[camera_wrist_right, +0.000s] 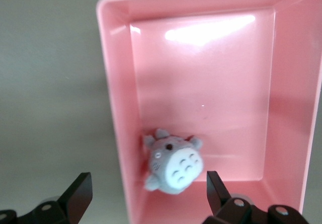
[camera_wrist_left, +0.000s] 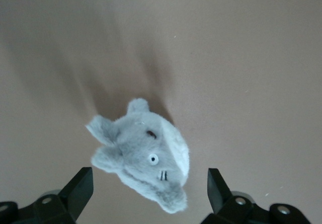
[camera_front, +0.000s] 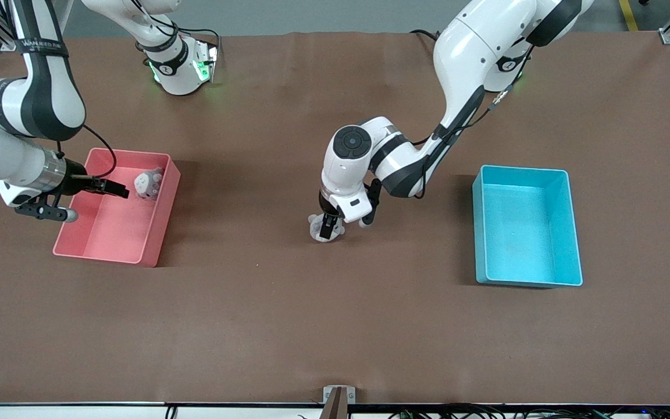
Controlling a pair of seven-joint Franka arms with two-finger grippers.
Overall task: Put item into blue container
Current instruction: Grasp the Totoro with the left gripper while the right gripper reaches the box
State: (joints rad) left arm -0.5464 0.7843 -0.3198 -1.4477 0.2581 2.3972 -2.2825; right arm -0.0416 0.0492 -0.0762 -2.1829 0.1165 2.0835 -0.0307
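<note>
The blue container (camera_front: 526,228), a cyan bin, stands empty toward the left arm's end of the table. A grey plush toy (camera_front: 316,233) lies on the brown table near the middle. My left gripper (camera_front: 332,226) is low over it and open. In the left wrist view the toy (camera_wrist_left: 143,153) lies between the spread fingers (camera_wrist_left: 79,188) without touching them, and the gripper (camera_wrist_left: 150,191) holds nothing. My right gripper (camera_front: 115,190) hangs open over the pink bin (camera_front: 108,250), beside a second grey plush (camera_front: 149,183). The right wrist view shows that plush (camera_wrist_right: 173,166) against the bin's wall, under the open gripper (camera_wrist_right: 148,194).
The pink bin (camera_wrist_right: 113,108) stands toward the right arm's end of the table. A wide stretch of bare brown table (camera_front: 416,262) separates the middle plush from the blue container. A small metal bracket (camera_front: 338,398) sits at the table's front edge.
</note>
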